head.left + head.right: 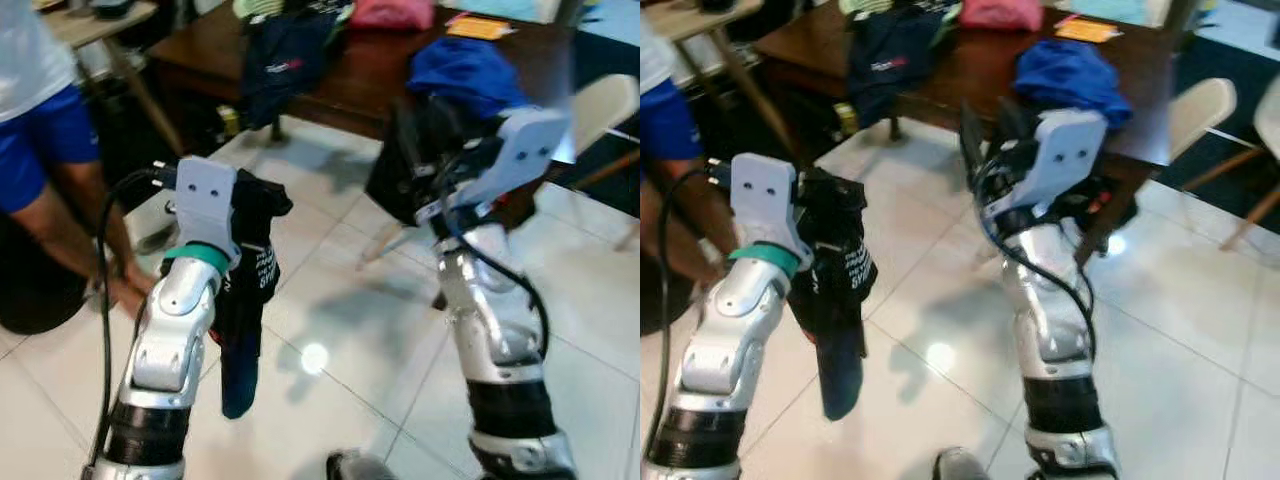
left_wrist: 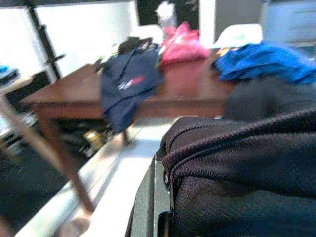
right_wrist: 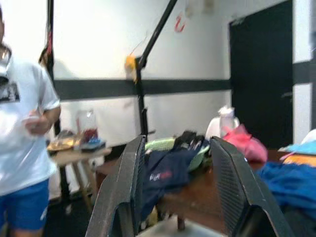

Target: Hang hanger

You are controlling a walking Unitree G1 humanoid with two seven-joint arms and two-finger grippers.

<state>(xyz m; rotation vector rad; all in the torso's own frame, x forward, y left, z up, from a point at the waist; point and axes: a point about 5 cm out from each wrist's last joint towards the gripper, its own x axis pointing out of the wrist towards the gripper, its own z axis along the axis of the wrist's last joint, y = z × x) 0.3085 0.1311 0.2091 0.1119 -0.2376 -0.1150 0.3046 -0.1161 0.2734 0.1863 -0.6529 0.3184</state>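
Two arms were raised in front of the robot, over a white tiled floor (image 1: pixel 340 300). The left claw (image 1: pixel 240 215) was clenched on a dark garment (image 1: pixel 248 290), which hung down from it in a long fold, its lower end free above the floor. Held high like this, the cloth stayed off the tiles. In the left wrist view the black fabric (image 2: pixel 237 173) bunched against one finger (image 2: pixel 145 207). No hanger could be made out; it may have been inside the garment, but that was a guess.

The right claw (image 3: pixel 185 192) was released, its two fingers (image 3: pixel 121 192) spread with nothing between them. It was lifted to about the level of the tabletop (image 1: pixel 360 70) edge, apparently free to help with the garment or to steady whatever was to be hung.

The tabletop stood ahead, carrying a navy shirt (image 1: pixel 285 55) draped over its near edge, a blue cloth (image 1: pixel 465 70) and a pink item (image 1: pixel 395 12). A black pole (image 3: pixel 140 98) rose behind it in the right wrist view; whether it was a rail for hanging could not be told.

A person in a white shirt and blue shorts (image 1: pixel 40 140) stood at the robot's left, well apart from the claws.

Judgement: the garment was in hand and being carried; hanging was not yet done.
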